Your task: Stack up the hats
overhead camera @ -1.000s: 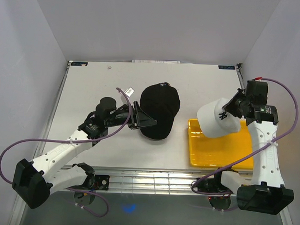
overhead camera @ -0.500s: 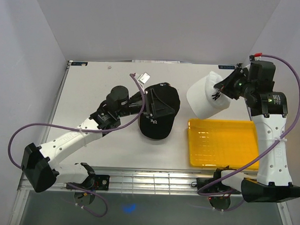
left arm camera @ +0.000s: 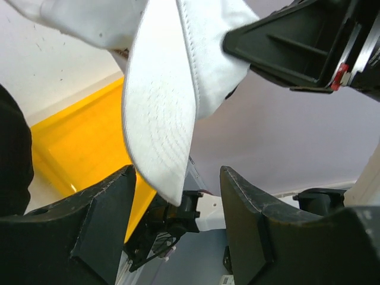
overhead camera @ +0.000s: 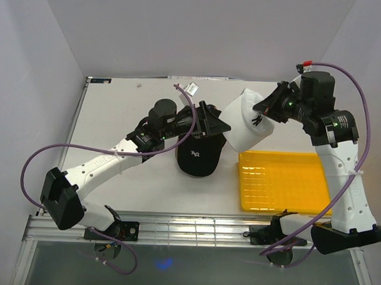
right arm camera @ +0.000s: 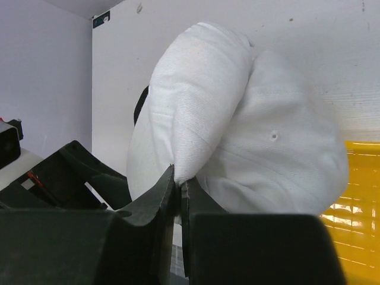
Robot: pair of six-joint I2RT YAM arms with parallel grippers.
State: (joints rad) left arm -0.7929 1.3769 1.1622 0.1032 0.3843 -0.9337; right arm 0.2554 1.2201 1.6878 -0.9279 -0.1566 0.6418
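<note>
A robotics lab bench, boxed in as a test cell

We see a bare white table (overhead camera: 116,108) closed in on three sides by plain pale panels (overhead camera: 43,50), with no furniture or household clutter around it. The left arm (overhead camera: 95,170) and the right arm (overhead camera: 346,179), both white and black, are bolted to a slotted metal rail (overhead camera: 194,225) at its near edge. Loose purple cables (overhead camera: 24,174) trail from them. The only goods we find are props: a yellow tray (overhead camera: 283,183), a white cap (overhead camera: 241,122) and a black cap (overhead camera: 199,156).
</note>
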